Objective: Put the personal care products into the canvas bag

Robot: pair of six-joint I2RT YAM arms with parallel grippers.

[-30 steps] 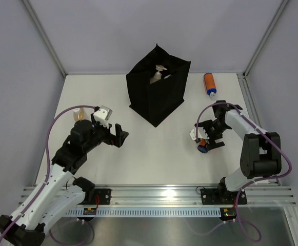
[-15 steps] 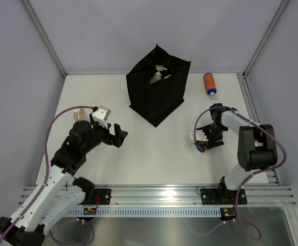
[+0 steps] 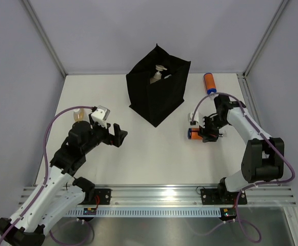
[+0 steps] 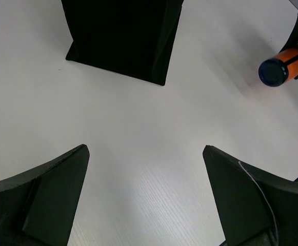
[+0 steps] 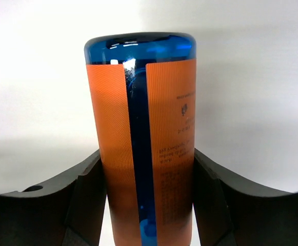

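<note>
Looking at your right fingers (image 5: pixel 87 195), they're clamped on the orange bottle (image 3: pixel 194 134). It's held sideways with the blue base pointing left, just right of the black bag (image 3: pixel 156 89), and looks lifted off the surface (image 3: pixel 154 154).

Main worry, I'd say: the bottle is smooth and round and a lot of it sticks out past the grip, so a quick swing toward the bag could let it twist or slide out. Come in low and the base may catch the bag's stiff rim and shove or tip it.

A pale bottle (image 3: pixel 159 74) already sits inside. Your left fingers (image 4: pixel 51 189) are spread wide with nothing in them, near left. The second orange bottle (image 3: pixel 209 84) lies far right. The tan bottle (image 3: pixel 79 114) stands right beside the left arm, easy to knock.
</note>
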